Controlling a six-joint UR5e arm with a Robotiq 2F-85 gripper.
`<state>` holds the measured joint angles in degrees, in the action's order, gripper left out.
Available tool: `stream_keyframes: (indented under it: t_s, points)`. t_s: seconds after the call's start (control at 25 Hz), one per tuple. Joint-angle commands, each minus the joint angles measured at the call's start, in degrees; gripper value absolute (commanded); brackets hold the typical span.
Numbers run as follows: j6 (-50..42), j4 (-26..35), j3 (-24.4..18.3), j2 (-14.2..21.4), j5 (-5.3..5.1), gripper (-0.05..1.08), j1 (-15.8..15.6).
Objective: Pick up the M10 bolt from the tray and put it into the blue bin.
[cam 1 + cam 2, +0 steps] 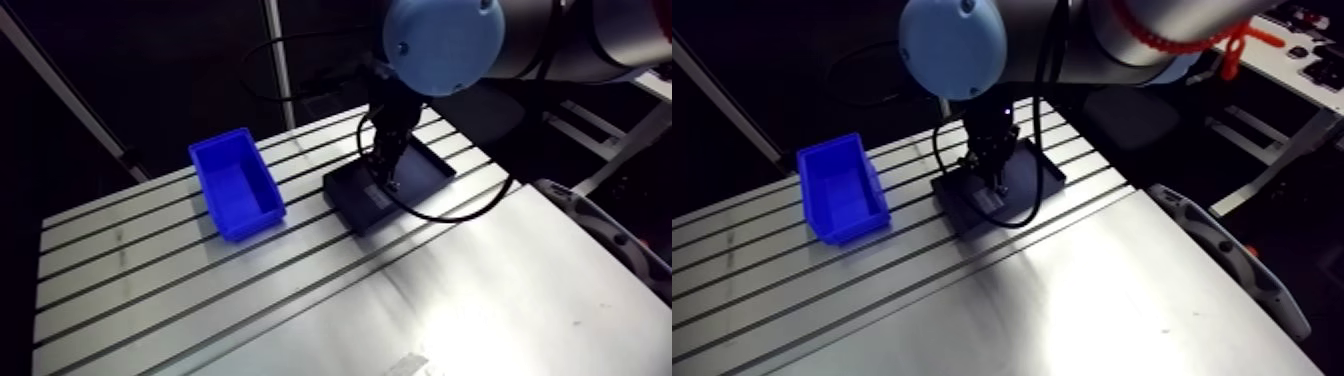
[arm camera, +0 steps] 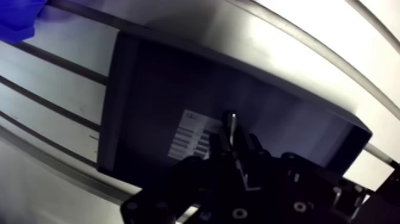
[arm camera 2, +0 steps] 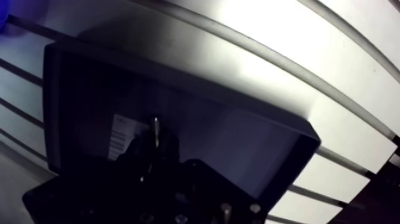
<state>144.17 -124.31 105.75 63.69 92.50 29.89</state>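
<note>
1. Where the arm comes down from the top edge of the arm view, the gripper (image 2: 233,146) hangs over the black tray (image 1: 425,172), right of centre in the upper half of the frame.
2. In the wrist view the two dark fingers (image 2: 251,150) stand close together, clamped on a slim metallic shaft, the M10 bolt (image 2: 229,119).
3. The bolt's bright end sticks out ahead of the fingertips, over the tray's dark floor.
4. Whether the bolt's end touches the floor of the tray cannot be told from either view.
5. A white printed label (image 2: 193,134) lies flat on the tray floor, just beside the bolt and partly hidden by the gripper.
6. The tray sits skewed across the slots of the aluminium table (image 1: 480,290), its low walls dark all round.
7. The blue bin (image 1: 252,224) stands left of centre in the arm view, near the tray's left side but apart from it, with table slots showing between them.
8. The bin is upright with its open side up, its long sides running across the slots.
9. In the wrist view only a blue corner of the bin shows, well ahead of the gripper and beyond the tray's far corner.
</note>
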Motion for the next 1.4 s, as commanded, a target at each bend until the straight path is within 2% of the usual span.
stream_keyframes:
  t_s: [0.04, 0.16, 0.28, 0.36, 0.48, 0.56, 0.68, 0.72, 0.8, 0.84, 0.92, 1.0, 1.04, 1.2, 1.24, 1.4]
  points:
    - [0.6, 0.2, 0.0, 0.5, 0.00, 0.81, 0.0]
    - [2.1, 0.9, -0.1, 2.5, 0.26, 0.84, -0.4]
    - [4.9, 3.1, -0.7, 4.9, 2.64, 0.87, -0.4]
    - [6.1, 5.6, -1.4, 6.7, 3.25, 0.90, -0.5]
    - [10.3, 8.5, -2.5, 9.3, 3.25, 0.96, -0.5]
    - [16.7, 8.9, -3.2, 11.0, 3.16, 1.03, -0.7]
    - [24.1, 9.4, -4.9, 11.6, 3.16, 1.06, -2.8]
    - [26.0, 10.4, -5.8, 11.6, 2.99, 1.06, -4.3]
    - [27.9, 12.3, -6.7, 11.4, 1.93, 1.06, -7.2]
    - [29.0, 12.6, -6.8, 11.4, 0.88, 1.06, -8.6]
    - [32.6, 12.6, -6.9, 11.5, -0.26, 1.05, -9.8]
    - [36.2, 12.6, -8.0, 11.5, -2.02, 1.05, -11.0]
    - [37.0, 12.6, -8.7, 11.5, -2.55, 1.05, -11.7]
    - [37.7, 14.5, -12.1, 10.5, -3.69, 1.05, -14.9]
    - [37.7, 14.8, -12.5, 10.3, -4.31, 1.05, -15.7]
    - [37.4, 14.8, -12.8, 9.2, -5.54, 1.04, -17.9]
